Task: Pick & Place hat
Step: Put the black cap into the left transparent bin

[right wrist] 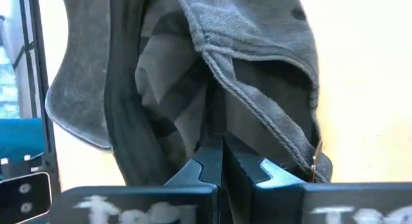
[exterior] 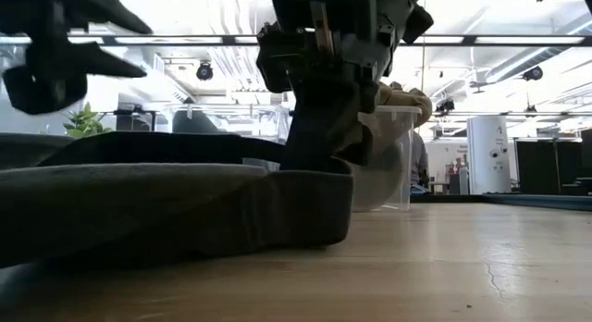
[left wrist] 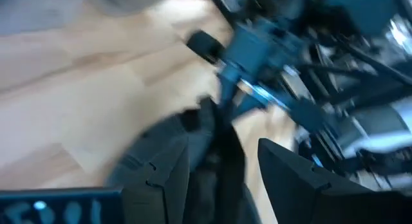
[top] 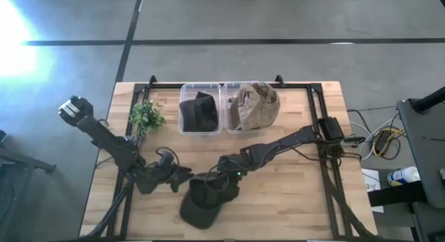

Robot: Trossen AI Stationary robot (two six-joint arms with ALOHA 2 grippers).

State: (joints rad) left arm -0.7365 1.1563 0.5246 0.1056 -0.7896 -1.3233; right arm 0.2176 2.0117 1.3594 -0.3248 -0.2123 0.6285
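A dark grey hat (top: 203, 200) lies on the wooden desk (top: 292, 193) near its front edge, roughly at the middle; the right pincer (top: 217, 183) has reached across to it and its two fingers are pressed together on a fold of the hat's fabric (right wrist: 212, 102), as the right wrist view shows close up; in the low view the hat (exterior: 166, 206) spreads flat across the desk with the right arm standing over it. The left pincer (top: 182, 176) sits just beside the hat on its left, fingers spread apart and holding nothing. At the back of the desk stand two clear bins side by side; the left bin (top: 200, 109) holds a black hat (top: 198, 111), the right bin (top: 242, 108) a tan hat (top: 254, 105); a small green plant (top: 145, 116) stands left of them.
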